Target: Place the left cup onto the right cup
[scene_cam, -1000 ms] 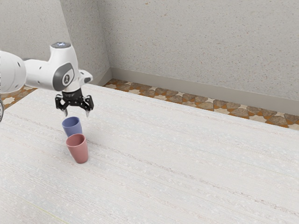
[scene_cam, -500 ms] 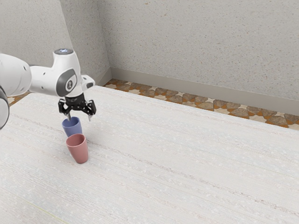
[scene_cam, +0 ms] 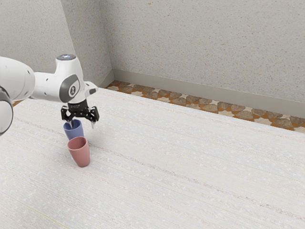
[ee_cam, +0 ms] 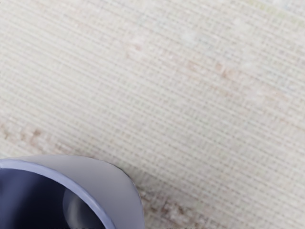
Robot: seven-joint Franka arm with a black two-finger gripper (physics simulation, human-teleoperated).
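A blue cup stands upright on the white table at the exterior view's left. A red cup stands just in front of it, almost touching. My gripper hangs open right over the blue cup's rim. One fingertip reaches down at the cup's mouth, and the other is outside the cup toward the exterior view's right. Neither finger presses the wall. In the wrist view the blue cup shows its rim and dark inside, close under my hand.
The table stretches wide toward the exterior view's right and front. A speckled grey wall and a strip of patterned floor lie behind the table's far edge.
My gripper has dropped from just above the blue cup down to its rim and shifted slightly to the exterior view's right. It stayed open. Neither cup moved.
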